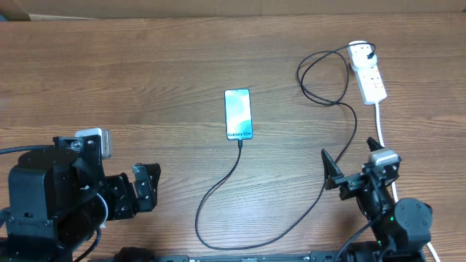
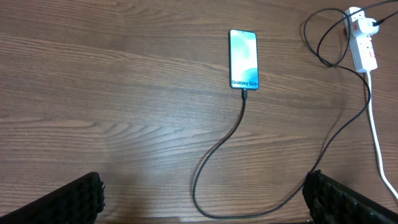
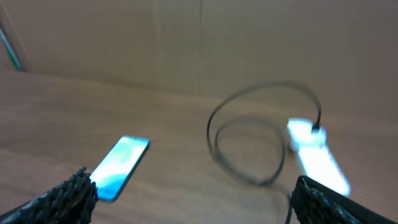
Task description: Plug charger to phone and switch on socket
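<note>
Phone [image 1: 238, 114] lies flat mid-table, screen lit. The charger [image 1: 218, 185] tip meets its near end. It looks seated, though at this resolution I can't confirm full insertion. The cable loops toward the robot, swings right, coils once and ends at the plug [image 1: 362, 52] on the far end of the socket [image 1: 370, 75], far right. The white cord [image 1: 381, 127] runs from the socket back past the right arm.

Left gripper [image 2: 204, 182]: fingers spread wide, empty, low at the left. Right gripper [image 3: 191, 179]: also spread, empty, facing the socket with the cable coil to the socket's left.

My read is that plugging is done and the switch is what remains. It's a right-arm job, since that arm is nearer.

How I'd run it:
- Close the right fingers first so one narrow tip does the pressing.
- Come in from above, not low across the table, because the coil sits just beside the socket and would snag.
- Press straight down. The socket is light and unanchored, so a sideways push slides it and tugs the charger.
- The switch is too small to locate here, so re-sight with the wrist camera once closer.
- Keep the left arm parked.
</note>
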`<move>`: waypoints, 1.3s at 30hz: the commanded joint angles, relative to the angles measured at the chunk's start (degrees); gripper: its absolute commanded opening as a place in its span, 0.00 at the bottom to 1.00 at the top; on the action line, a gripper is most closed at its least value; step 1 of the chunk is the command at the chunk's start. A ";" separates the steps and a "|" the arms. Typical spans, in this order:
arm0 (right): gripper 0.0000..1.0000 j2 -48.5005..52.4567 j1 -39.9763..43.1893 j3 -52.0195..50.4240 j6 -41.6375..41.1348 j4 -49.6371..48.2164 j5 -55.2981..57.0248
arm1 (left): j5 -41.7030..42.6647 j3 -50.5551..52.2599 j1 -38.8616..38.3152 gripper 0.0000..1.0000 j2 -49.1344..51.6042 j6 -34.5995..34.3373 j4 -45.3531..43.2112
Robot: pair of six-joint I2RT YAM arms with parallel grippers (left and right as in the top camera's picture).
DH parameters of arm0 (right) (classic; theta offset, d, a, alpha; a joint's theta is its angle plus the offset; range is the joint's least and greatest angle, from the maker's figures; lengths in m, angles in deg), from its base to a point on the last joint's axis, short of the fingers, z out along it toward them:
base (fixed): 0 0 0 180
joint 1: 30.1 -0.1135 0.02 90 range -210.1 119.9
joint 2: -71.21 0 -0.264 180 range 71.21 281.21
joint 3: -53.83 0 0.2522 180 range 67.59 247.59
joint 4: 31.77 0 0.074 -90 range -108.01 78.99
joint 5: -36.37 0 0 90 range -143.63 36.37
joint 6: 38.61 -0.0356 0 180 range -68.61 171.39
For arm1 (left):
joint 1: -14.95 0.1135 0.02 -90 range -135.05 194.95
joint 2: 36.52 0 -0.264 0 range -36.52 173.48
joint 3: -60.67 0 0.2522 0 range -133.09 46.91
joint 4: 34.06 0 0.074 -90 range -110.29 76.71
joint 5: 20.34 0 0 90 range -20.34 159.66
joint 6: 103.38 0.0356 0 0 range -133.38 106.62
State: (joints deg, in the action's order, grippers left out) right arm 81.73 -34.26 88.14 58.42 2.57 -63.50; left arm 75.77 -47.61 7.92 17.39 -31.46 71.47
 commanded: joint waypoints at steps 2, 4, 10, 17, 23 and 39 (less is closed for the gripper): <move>1.00 -3.63 -0.26 -5.77 5.49 -7.78 0.98 | -0.74 -0.09 -0.13 1.00 0.07 -0.79 -0.09; 1.00 -4.39 -0.26 -8.09 5.44 -11.06 1.49 | -0.74 -0.07 -0.13 0.99 0.07 -0.79 -0.09; 1.00 -6.67 -0.26 -13.49 4.98 -16.48 2.08 | -0.74 -0.09 -0.13 1.00 0.07 -0.79 -0.09; 1.00 -9.05 -0.26 -16.37 4.76 -16.48 2.51 | -0.74 -0.07 -0.13 1.00 0.07 -0.79 -0.09; 1.00 -10.40 -0.26 -18.23 1.25 -16.74 3.96 | -0.74 -0.07 -0.13 1.00 0.07 -0.79 -0.09; 1.00 -10.40 -0.24 -20.11 0.98 -15.74 8.50 | -0.74 -0.09 -0.13 0.99 0.07 -0.79 -0.09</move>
State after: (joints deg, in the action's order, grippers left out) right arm 72.05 -34.26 68.65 56.78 -12.99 -56.07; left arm 75.75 -47.61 7.92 17.39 -31.46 71.47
